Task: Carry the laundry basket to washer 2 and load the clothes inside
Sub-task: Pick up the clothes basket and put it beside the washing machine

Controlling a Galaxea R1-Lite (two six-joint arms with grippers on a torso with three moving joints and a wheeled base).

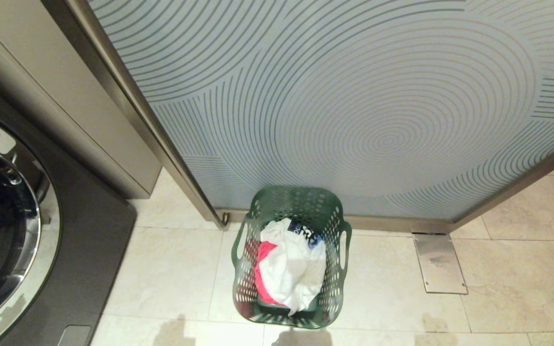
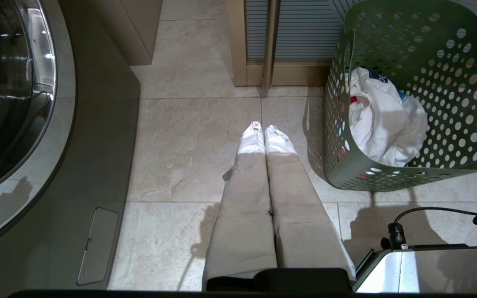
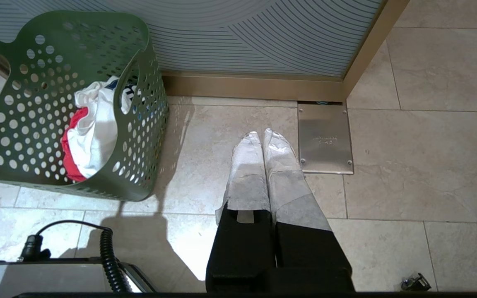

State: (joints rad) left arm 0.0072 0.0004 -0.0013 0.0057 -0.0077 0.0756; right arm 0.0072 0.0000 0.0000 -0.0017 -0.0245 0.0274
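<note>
The green perforated laundry basket (image 1: pixel 301 194) stands on the tiled floor against a patterned glass panel. In it lie the clothes (image 1: pixel 294 264): a white garment with a blue print on top and a pink-red one (image 1: pixel 262 276) beside it. A dark grey front-load machine (image 1: pixel 89 250) with a chrome-rimmed door fills the left edge; no numeral shows on it, so I cannot tell whether it is washer 2. My left gripper (image 2: pixel 262 126) hangs shut and empty over the floor left of the basket (image 2: pixel 346 176). My right gripper (image 3: pixel 262 134) hangs shut and empty to the right of the basket (image 3: pixel 137 186).
A patterned glass panel (image 1: pixel 354 120) in a bronze frame stands behind the basket. A steel floor plate (image 1: pixel 439 262) lies to its right. A beige cabinet (image 1: pixel 65 96) sits beside the machine. My base with a coiled cable (image 3: pixel 108 256) shows near both wrists.
</note>
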